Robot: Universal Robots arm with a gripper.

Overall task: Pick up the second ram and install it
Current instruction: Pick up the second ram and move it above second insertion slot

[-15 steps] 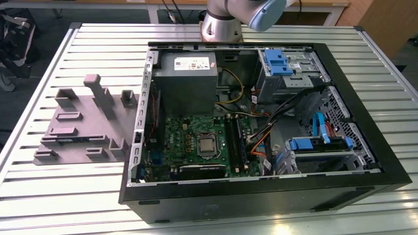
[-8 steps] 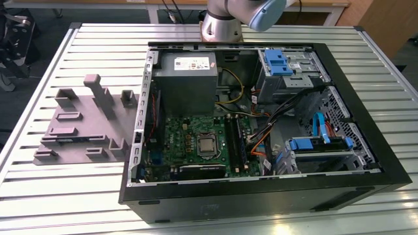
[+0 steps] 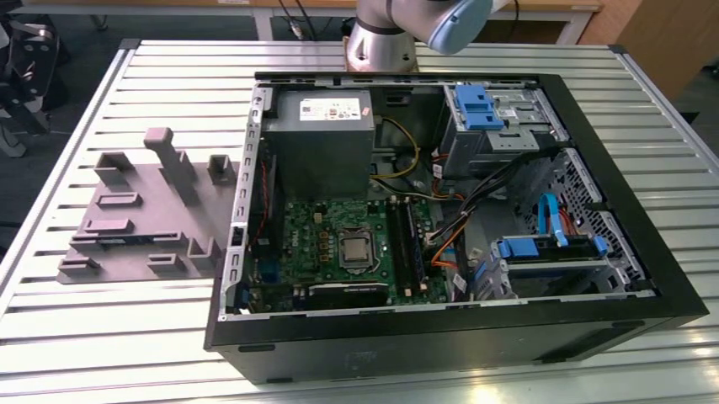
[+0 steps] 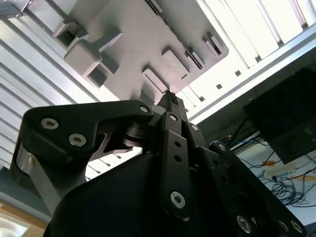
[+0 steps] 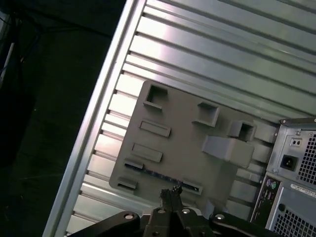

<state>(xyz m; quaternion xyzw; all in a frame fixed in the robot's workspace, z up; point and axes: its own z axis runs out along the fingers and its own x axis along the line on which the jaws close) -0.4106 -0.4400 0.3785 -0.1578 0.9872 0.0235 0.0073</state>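
The second ram (image 5: 160, 175) is a thin dark strip standing on edge between small holders near one border of the grey fixture plate (image 5: 182, 133). In both wrist views my gripper (image 5: 170, 193) (image 4: 169, 96) hovers well above that plate. Its black fingers are pressed together with nothing between them, and their tips point at the ram's side of the plate. In the exterior view the fixture plate (image 3: 146, 219) lies on the slatted table, on the exterior view's left of the open computer case (image 3: 450, 337). The long black memory slots (image 3: 402, 244) run beside the processor socket on the green motherboard (image 3: 326, 244).
Tall grey blocks (image 3: 168, 160) rise from the fixture plate. The case holds a grey power supply (image 3: 320, 143), blue drive brackets (image 3: 477, 105), and loose cables (image 3: 472, 202). The arm's base (image 3: 382, 42) stands behind the case. The table edge (image 5: 98, 123) runs close to the plate.
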